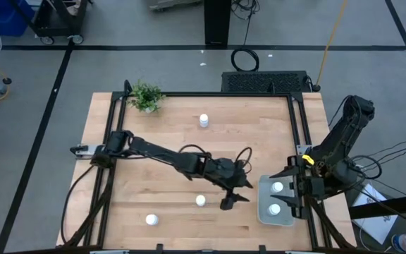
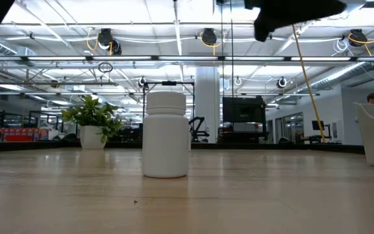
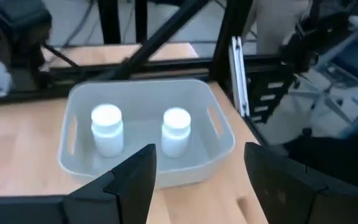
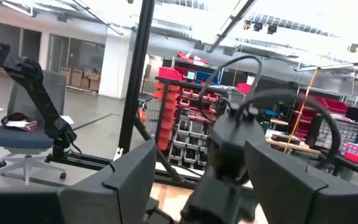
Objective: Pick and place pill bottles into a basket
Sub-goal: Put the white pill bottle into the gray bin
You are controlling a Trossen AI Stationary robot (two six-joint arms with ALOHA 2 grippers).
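While the left tool (image 1: 232, 199) hung over the table (image 1: 175, 162) with its fingers (image 3: 132, 180) spread and nothing between them, the basket (image 1: 262, 212) lay just beyond its tips, on the side toward the right arm. Two bottles stood upright inside the basket, side by side and a little apart, one (image 3: 107, 128) toward each end (image 3: 176, 130), both seen straight ahead from the left wrist. A third bottle (image 1: 201, 200) stood on the table just behind the left tool, on its arm's side, and a fourth (image 1: 151, 219) stood farther off the same way, near the table's front edge. The fifth (image 1: 204, 121) stood well apart, out past the left arm toward the table's far edge, where a potted plant (image 1: 146, 97) sat at the corner; in the low view the third bottle filled the foreground. The right tool (image 1: 294, 189) hovered at the basket's outer side, by the table's right rail, its fingers (image 4: 132, 186) spread wide and empty.
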